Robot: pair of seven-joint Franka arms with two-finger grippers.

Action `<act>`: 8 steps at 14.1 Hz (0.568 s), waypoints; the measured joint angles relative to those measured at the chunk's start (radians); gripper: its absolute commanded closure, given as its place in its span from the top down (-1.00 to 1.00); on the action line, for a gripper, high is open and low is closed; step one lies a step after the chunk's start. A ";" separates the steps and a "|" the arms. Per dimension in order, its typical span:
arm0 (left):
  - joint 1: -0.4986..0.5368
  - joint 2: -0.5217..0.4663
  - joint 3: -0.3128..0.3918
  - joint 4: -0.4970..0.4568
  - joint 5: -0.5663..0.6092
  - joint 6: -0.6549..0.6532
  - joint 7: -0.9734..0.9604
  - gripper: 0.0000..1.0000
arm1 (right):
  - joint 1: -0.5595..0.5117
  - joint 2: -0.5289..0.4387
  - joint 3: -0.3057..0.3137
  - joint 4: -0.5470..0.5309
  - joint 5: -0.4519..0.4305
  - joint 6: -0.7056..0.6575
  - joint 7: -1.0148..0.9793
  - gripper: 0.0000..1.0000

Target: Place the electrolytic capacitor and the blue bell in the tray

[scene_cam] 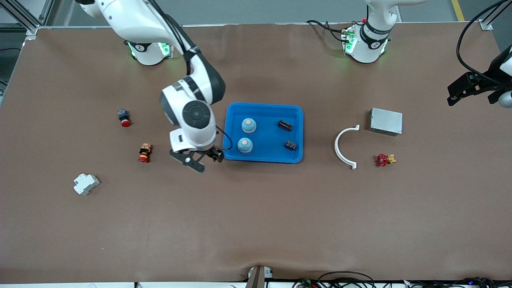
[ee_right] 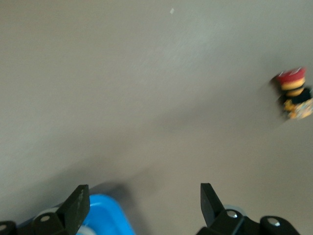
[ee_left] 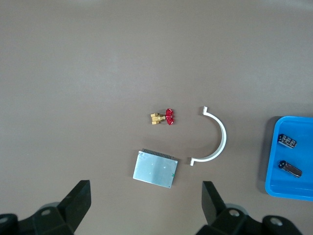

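Observation:
The bright-blue tray (scene_cam: 267, 136) lies mid-table. Two blue bells (scene_cam: 249, 125) (scene_cam: 245, 145) stand in its half toward the right arm's end. Two black electrolytic capacitors (scene_cam: 285, 125) (scene_cam: 290, 145) lie in its other half. My right gripper (scene_cam: 200, 159) hangs open and empty just off the tray's corner nearest the front camera; its wrist view shows that corner (ee_right: 105, 218) between the fingertips (ee_right: 78, 203). My left gripper (scene_cam: 460, 90) is held high at the left arm's end of the table, open and empty. Its wrist view catches the tray's edge (ee_left: 299, 188) and both capacitors (ee_left: 287, 141) (ee_left: 289, 169).
Toward the left arm's end lie a white curved bracket (scene_cam: 345, 146), a grey metal box (scene_cam: 386, 121) and a red-handled brass valve (scene_cam: 385, 160). Toward the right arm's end sit a red push button (scene_cam: 124, 118), a red-and-yellow button (scene_cam: 144, 153) and a white breaker (scene_cam: 85, 183).

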 measured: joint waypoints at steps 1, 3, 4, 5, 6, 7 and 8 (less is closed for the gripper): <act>0.000 0.000 0.000 0.000 0.000 -0.005 0.000 1.00 | -0.025 -0.008 0.000 0.000 0.000 -0.012 -0.053 1.00; -0.001 0.000 -0.001 0.000 0.000 -0.011 0.000 1.00 | -0.077 -0.021 -0.001 -0.001 0.001 -0.029 -0.163 1.00; -0.001 0.000 -0.001 0.000 0.000 -0.012 0.000 1.00 | -0.102 -0.028 -0.001 -0.002 0.001 -0.034 -0.214 1.00; -0.001 0.000 -0.001 0.000 0.000 -0.013 0.000 1.00 | -0.124 -0.033 -0.002 -0.004 0.001 -0.037 -0.261 1.00; -0.001 0.000 -0.001 0.000 0.000 -0.013 0.000 1.00 | -0.145 -0.040 -0.002 -0.008 0.001 -0.038 -0.309 1.00; -0.001 0.000 -0.001 0.000 0.000 -0.013 0.000 1.00 | -0.166 -0.049 -0.002 -0.011 0.002 -0.038 -0.360 1.00; -0.001 0.000 -0.001 0.000 0.000 -0.014 0.000 1.00 | -0.187 -0.061 -0.002 -0.014 0.002 -0.041 -0.412 1.00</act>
